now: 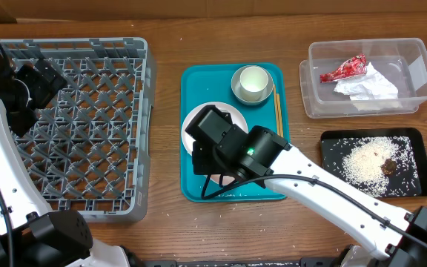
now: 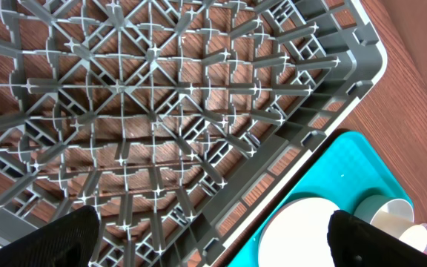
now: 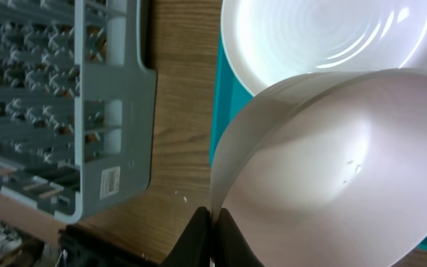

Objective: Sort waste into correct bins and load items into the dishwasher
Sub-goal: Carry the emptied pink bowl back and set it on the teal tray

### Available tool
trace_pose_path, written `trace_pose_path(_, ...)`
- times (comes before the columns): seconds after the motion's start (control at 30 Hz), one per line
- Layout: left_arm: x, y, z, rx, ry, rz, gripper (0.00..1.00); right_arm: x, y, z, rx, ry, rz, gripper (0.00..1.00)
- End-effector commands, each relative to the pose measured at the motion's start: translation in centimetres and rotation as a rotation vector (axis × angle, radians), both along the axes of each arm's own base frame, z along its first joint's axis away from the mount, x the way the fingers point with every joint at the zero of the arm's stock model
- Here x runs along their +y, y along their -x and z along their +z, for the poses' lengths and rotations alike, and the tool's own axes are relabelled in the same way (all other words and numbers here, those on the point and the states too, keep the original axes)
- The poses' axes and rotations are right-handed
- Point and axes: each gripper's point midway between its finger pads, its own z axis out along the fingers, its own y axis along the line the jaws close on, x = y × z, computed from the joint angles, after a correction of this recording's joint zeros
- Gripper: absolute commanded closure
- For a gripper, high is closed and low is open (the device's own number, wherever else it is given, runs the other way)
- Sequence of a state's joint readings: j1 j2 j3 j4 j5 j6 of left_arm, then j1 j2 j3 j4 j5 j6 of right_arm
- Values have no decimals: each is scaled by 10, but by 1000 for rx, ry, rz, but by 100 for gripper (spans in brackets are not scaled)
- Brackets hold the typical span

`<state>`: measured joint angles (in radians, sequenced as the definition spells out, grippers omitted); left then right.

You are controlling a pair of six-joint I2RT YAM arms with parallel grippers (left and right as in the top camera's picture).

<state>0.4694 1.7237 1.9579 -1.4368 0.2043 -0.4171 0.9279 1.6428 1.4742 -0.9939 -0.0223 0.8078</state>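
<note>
Small white dish, tilted (rim pinched by right gripper [image 3: 212, 226])

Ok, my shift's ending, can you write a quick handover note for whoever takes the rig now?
Left gripper: open, over the dish rack, which is empty.
Right gripper: shut on the small white dish's rim, tilted over the teal tray.
Done: red wrapper and napkin in clear tub; rice and brown scrap in black tray.
To do: rack plate, small white dish, cup in grey bowl, chopsticks.
</note>
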Motion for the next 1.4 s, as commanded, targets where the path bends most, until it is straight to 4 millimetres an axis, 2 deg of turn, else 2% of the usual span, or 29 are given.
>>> trace_pose_path(0.0,1,1,9,-23,-11,12,0,2,-14,-4,-55,36,-63,96)
trace_pose_path(0.13,1,1,9,-23,-11,12,0,5,-18,-31,-23,92,-66,96)
trace_pose_path(0.17,1,1,9,-23,-11,12,0,5,-17,-48,3,130,-63,96)
trace_pose_path(0.23,1,1,9,-23,-11,12,0,2,-15,-64,32,175,-61,96)
trace_pose_path(0.33,1,1,9,-23,-11,12,0,-7,-13,-75,50,235,-66,96)
trace_pose_path(0.4,1,1,9,-23,-11,12,0,-17,-14,-76,39,279,-77,96)
trace_pose_path(0.53,1,1,9,-23,-11,12,0,-51,-13,-77,22,428,-133,96)
trace_pose_path(0.6,1,1,9,-23,-11,12,0,-62,-12,-77,25,468,-162,96)
trace_pose_path(0.87,1,1,9,-23,-11,12,0,-49,-12,-78,40,406,-155,96)
trace_pose_path(1.2,1,1,9,-23,-11,12,0,-62,-2,-80,76,464,-149,95)
trace_pose_path(1.33,1,1,9,-23,-11,12,0,-62,-2,-80,76,465,-149,52)
trace_pose_path(1.37,1,1,9,-23,-11,12,0,-62,-2,-80,76,465,-149,48)
